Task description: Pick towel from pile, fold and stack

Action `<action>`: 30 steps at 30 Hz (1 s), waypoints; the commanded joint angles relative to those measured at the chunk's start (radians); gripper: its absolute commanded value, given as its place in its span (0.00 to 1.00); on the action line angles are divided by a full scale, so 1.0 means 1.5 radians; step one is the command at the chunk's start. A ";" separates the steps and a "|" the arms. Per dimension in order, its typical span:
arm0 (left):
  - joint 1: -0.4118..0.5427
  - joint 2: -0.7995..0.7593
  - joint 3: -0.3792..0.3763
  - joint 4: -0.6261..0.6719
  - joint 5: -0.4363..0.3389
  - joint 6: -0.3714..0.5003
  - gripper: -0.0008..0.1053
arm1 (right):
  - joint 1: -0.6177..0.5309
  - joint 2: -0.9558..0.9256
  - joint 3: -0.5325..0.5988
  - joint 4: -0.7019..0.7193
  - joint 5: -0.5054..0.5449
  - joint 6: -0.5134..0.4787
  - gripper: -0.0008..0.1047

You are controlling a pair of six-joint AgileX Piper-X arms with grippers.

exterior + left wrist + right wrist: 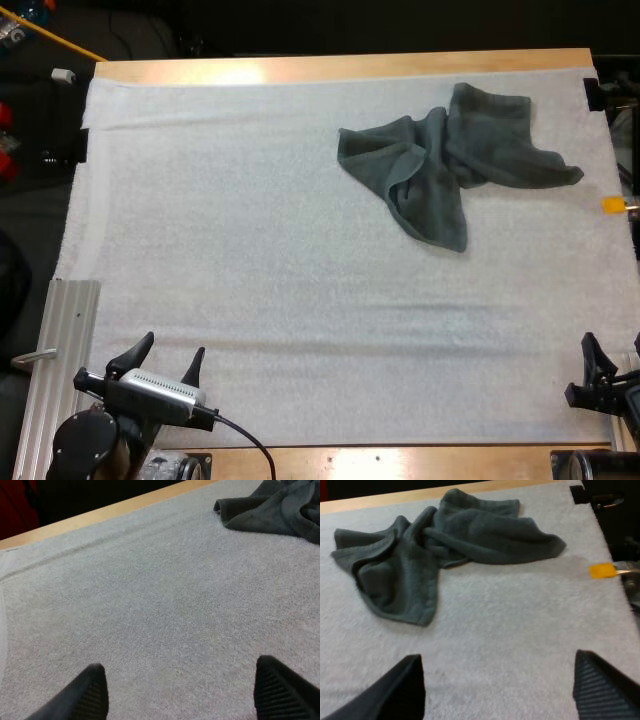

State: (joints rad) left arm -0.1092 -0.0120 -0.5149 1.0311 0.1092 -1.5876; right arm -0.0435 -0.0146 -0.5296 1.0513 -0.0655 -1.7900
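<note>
**High view.** One crumpled dark grey-green towel [455,165] lies in the upper right of the frame on the white mat [250,250]. It is near the mat's far edge and short of its right edge. The wooden table [350,67] shows as a strip beyond. There are two grippers: the left gripper [173,347] at lower left and the right gripper [612,350] at the lower right edge. Both are at the mat's near side, well apart from the towel, with open mat across the middle and left. One ribbed metal rail [65,360] runs beside the mat at lower left.

**Left wrist view.** Its two black fingers [90,692] stand wide apart over the mat, gripping nothing. A corner of the towel lies far ahead, near the wooden edge.

**Right wrist view.** Two fingers [600,685] are spread just as wide, with no hold on anything. The whole towel lies ahead, twisted at its middle into two lobes, with open mat between it and the fingers.
</note>
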 commanded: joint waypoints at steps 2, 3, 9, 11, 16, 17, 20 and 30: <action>-0.002 -0.093 0.000 -0.008 0.000 -0.005 0.58 | 0.000 -0.023 -0.002 -0.006 0.008 0.000 0.59; -0.002 -0.092 -0.001 -0.008 0.000 -0.005 0.58 | 0.000 -0.022 -0.003 -0.005 0.008 0.000 0.59; -0.002 -0.059 -0.029 -0.008 0.000 -0.006 0.58 | 0.000 -0.018 -0.026 0.031 0.008 0.000 0.59; -0.002 -0.041 -0.049 -0.008 0.000 -0.011 0.58 | 0.000 -0.010 -0.042 0.049 0.007 0.000 0.59; -0.002 0.017 -0.106 -0.008 0.019 -0.036 0.58 | 0.000 0.036 -0.097 0.091 -0.039 0.000 0.59; -0.005 0.027 -0.114 -0.008 0.030 -0.037 0.58 | 0.000 0.046 -0.107 0.096 -0.050 0.000 0.59; -0.027 0.061 -0.143 -0.008 0.050 -0.043 0.58 | 0.000 0.080 -0.150 0.110 -0.085 0.000 0.59; -0.136 0.167 -0.238 -0.006 0.105 -0.043 0.58 | 0.000 0.194 -0.308 0.153 -0.228 0.000 0.59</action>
State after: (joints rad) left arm -0.3103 0.2367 -0.8640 1.0305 0.2595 -1.6402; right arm -0.0435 0.2707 -0.9818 1.2698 -0.3848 -1.7884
